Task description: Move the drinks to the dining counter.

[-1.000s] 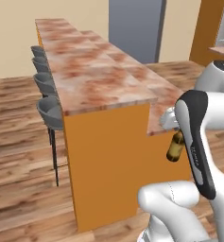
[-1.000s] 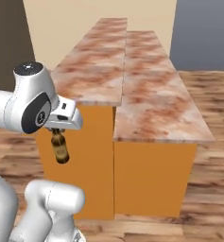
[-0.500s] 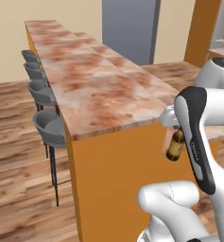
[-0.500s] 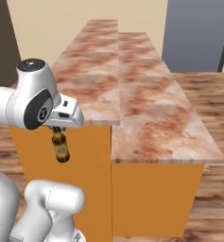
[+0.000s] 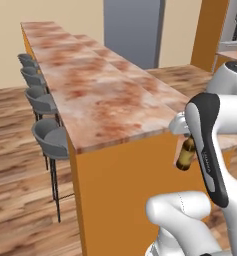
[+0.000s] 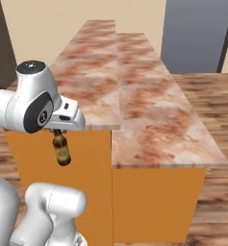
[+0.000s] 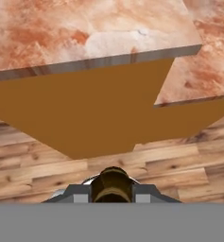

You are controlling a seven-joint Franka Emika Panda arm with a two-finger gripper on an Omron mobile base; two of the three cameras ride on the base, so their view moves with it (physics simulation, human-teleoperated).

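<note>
- Clearly, the tool [image 6: 59, 130] is clamped tight on the neck of the beer bottle [image 6: 61, 149].
- Bottle hangs below the bench [image 6: 134, 101] top, beside its orange side.

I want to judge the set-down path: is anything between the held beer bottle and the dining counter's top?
The beer bottle hangs from the gripper below the dining counter top's edge, in front of its orange side. That overhanging edge is in the way; the bottle must rise first. The visible top is bare.
</note>
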